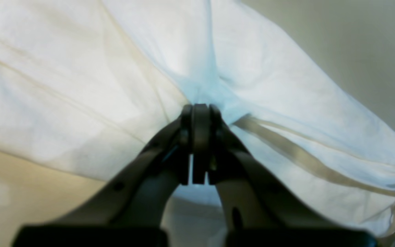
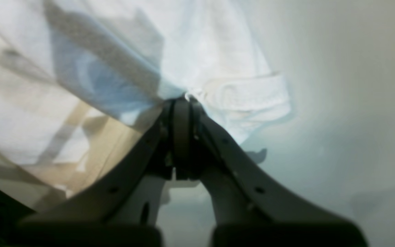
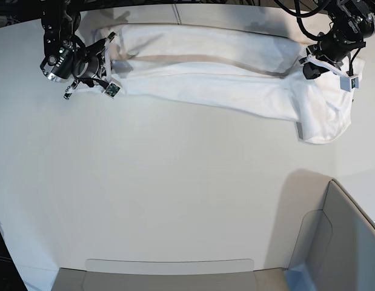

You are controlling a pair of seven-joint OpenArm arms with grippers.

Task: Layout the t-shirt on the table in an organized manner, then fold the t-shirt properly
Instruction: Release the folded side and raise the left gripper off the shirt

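Item: t-shirt point(image 3: 223, 76), white. Lies stretched in a long band across the far part of the counter point(image 3: 175, 194), running left to right in the base view. Its right end hangs down in a rounded flap toward the near side. A tan fold line runs along its length. Lettering is not visible from this side.

Item: counter, white, smooth. The large near area in front of the shirt carries nothing but shadows.

Item: right claw point(image 2: 182, 99), at the far left of the base view point(image 3: 93, 66). Jaws pressed together on a bunched bit of shirt fabric; a hemmed edge, possibly a sleeve, spreads out just right of the tips in the wrist view. The cloth fans away from the pinch in taut creases.

Item: left claw point(image 1: 201, 106), at the far right of the base view point(image 3: 317, 63). Jaws nearly together, with fabric gathered at the tips and creases radiating from the pinch. A slim gap shows lower down between the fingers point(image 1: 187, 147). The cloth is caught there.

Item: grey panels point(image 3: 338, 242), near right corner and along the near edge, well apart from the shirt.
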